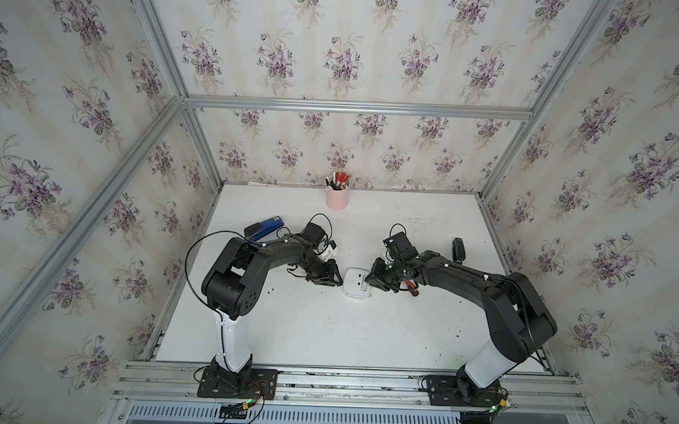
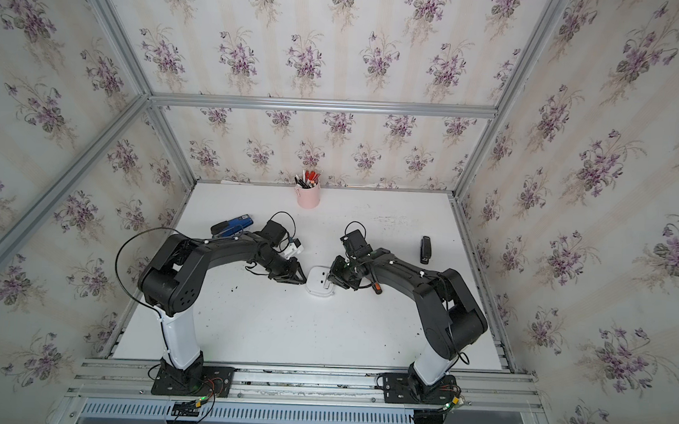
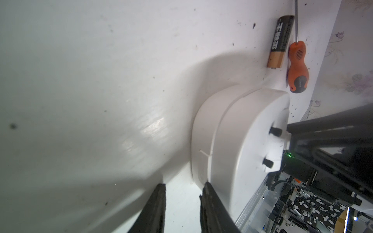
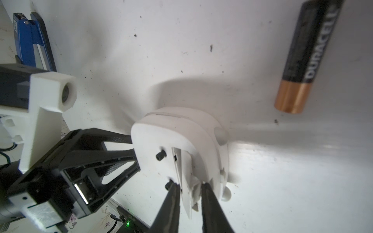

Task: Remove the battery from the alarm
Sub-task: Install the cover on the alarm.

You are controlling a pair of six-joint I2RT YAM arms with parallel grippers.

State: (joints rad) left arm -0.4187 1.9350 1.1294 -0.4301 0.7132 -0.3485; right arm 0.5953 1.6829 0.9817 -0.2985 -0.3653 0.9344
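Note:
The white alarm (image 1: 356, 283) (image 2: 320, 283) lies dial-down mid-table, its back (image 4: 177, 137) up with two black knobs. My left gripper (image 1: 340, 281) (image 3: 182, 186) is open at its left side; one finger (image 3: 207, 193) touches the alarm's edge (image 3: 203, 161) and only bare table shows between the jaws. My right gripper (image 1: 368, 280) (image 4: 190, 185) is closing on a raised white flap (image 4: 187, 171) on the alarm's back. The black-and-copper battery (image 4: 308, 58) (image 3: 341, 42) lies loose on the table to the right of the alarm. In both top views my right arm hides it.
An orange-handled screwdriver (image 3: 297, 66) (image 1: 409, 286) lies right beside the battery. A pink pen cup (image 1: 336, 199) stands at the back wall. A blue stapler (image 1: 265, 227) is at the left behind my left arm, a black stapler (image 1: 458, 250) at the right.

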